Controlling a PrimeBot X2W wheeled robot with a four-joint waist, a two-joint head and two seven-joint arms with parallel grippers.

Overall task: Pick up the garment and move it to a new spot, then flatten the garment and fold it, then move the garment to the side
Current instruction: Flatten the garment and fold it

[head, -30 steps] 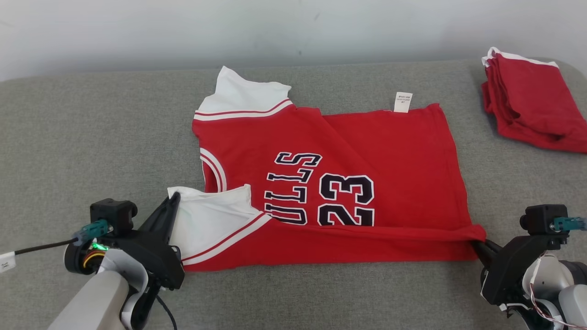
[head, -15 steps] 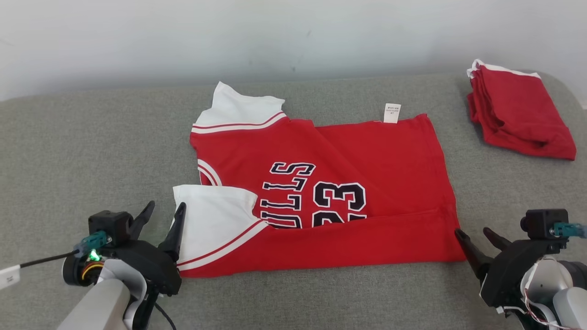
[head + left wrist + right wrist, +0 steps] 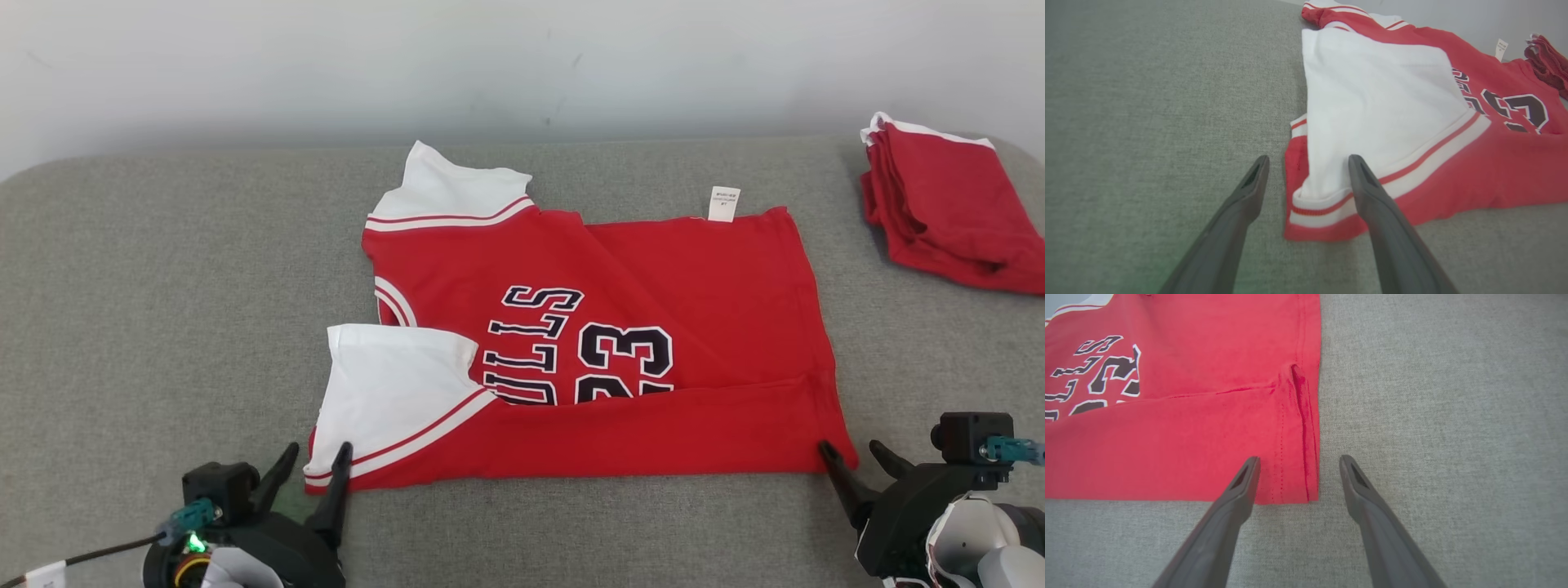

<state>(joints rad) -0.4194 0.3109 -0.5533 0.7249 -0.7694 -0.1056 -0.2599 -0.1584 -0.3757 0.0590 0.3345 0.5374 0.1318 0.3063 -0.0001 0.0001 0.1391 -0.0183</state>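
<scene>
The garment (image 3: 653, 278) is a red jersey with white sleeves and dark lettering. It lies flat mid-table with its near long edge folded up over the print. My left gripper (image 3: 318, 451) stands open at the near left corner, by the white sleeve (image 3: 1380, 102), holding nothing. In the left wrist view the left gripper (image 3: 1308, 161) straddles the sleeve's striped cuff. At the near right corner my right gripper (image 3: 853, 447) is open and empty. Through the right wrist camera the right gripper (image 3: 1298, 461) straddles the corner of the red hem (image 3: 1306, 428).
A folded red garment (image 3: 947, 204) lies at the table's far right corner. The grey fabric table (image 3: 163, 286) has bare room to the left of the jersey. A pale wall runs behind the far edge.
Both grippers opened, let go of the jersey's near edge and drew back toward me. The folded strip now rests flat on the jersey. The head camera shifted a little.
</scene>
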